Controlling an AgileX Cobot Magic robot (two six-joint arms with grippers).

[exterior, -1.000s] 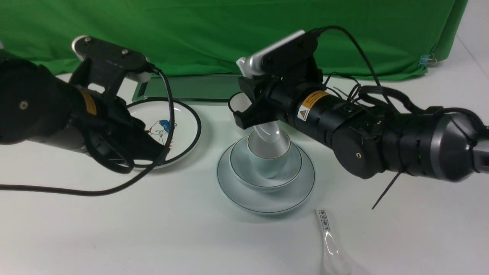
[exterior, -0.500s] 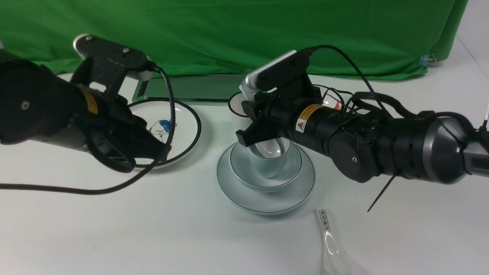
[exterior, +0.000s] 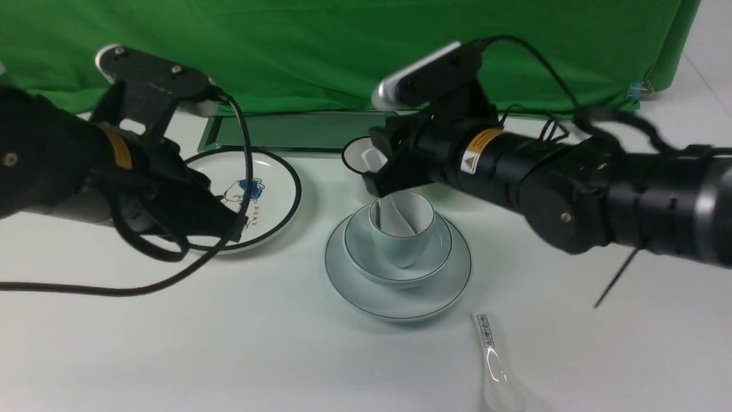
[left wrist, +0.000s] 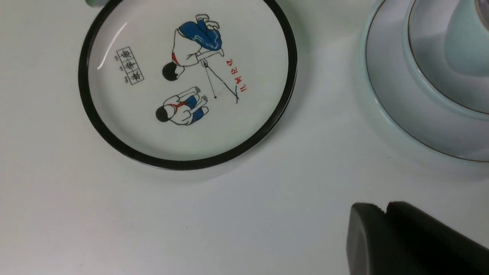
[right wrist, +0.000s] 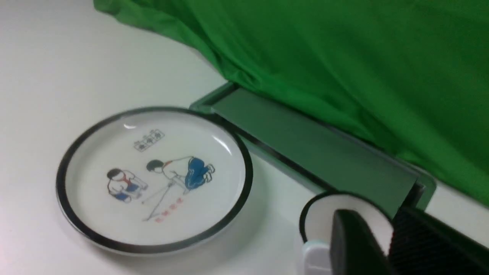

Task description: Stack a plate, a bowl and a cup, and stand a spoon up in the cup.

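Observation:
The plain plate [exterior: 400, 300] lies mid-table with the plain bowl [exterior: 366, 260] on it and the light-blue cup [exterior: 407, 243] in the bowl. They also show in the left wrist view: plate [left wrist: 397, 110], bowl [left wrist: 428, 72], cup [left wrist: 464, 49]. The plain white spoon [exterior: 394, 217] stands in the cup and leans back-left. My right gripper [exterior: 380, 186] hovers just above the cup, jaws a little apart [right wrist: 376, 218]. The spoon's handle end [right wrist: 316, 256] lies beside one finger, outside the jaws. My left gripper [left wrist: 384, 209] is shut and empty, left of the stack.
A black-rimmed cartoon plate [exterior: 274, 191] lies at the back left, partly under my left arm. A black-rimmed white cup [exterior: 353, 155] stands behind the stack. A printed spoon [exterior: 490, 357] lies at the front right. A green tray [exterior: 286, 131] and a green cloth [exterior: 320, 51] close the back.
My right gripper went down over the cup with the spoon, then rose and drew back. The spoon stayed standing in the cup. My left arm barely moved.

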